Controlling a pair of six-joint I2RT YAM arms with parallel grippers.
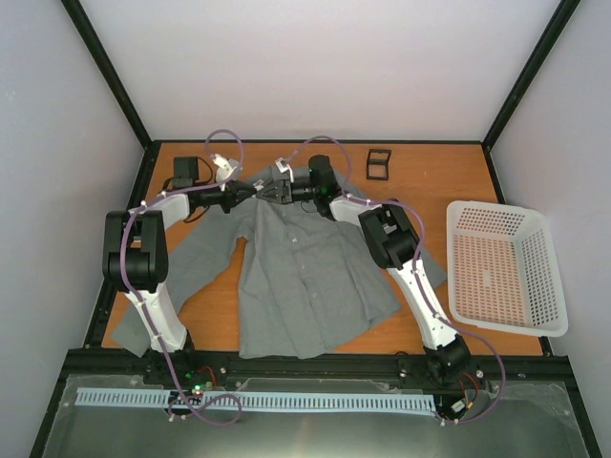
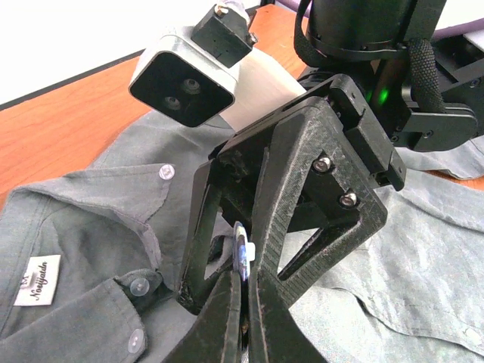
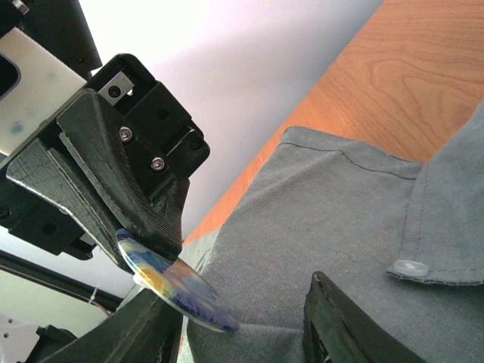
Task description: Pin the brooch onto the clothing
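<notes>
The clothing [image 1: 296, 277] is a grey button-up shirt spread flat on the wooden table, collar at the far side. Both grippers meet over that collar. My left gripper [image 1: 250, 194] [image 2: 247, 281] is shut on the brooch [image 2: 243, 253], which shows edge-on between its fingertips. In the right wrist view the brooch [image 3: 178, 283] is a small round badge with a bluish, mottled face, tilted just above the shirt cloth [image 3: 333, 204]. My right gripper [image 1: 270, 191] [image 3: 242, 310] is open, its fingers [image 2: 299, 181] standing on either side of the brooch with shirt cloth between them.
A small black square holder [image 1: 379, 164] stands at the far edge of the table. A white perforated basket [image 1: 501, 267] sits at the right. The shirt's white neck label [image 2: 36, 278] and collar buttons [image 2: 139, 286] lie close to the far side of the grippers.
</notes>
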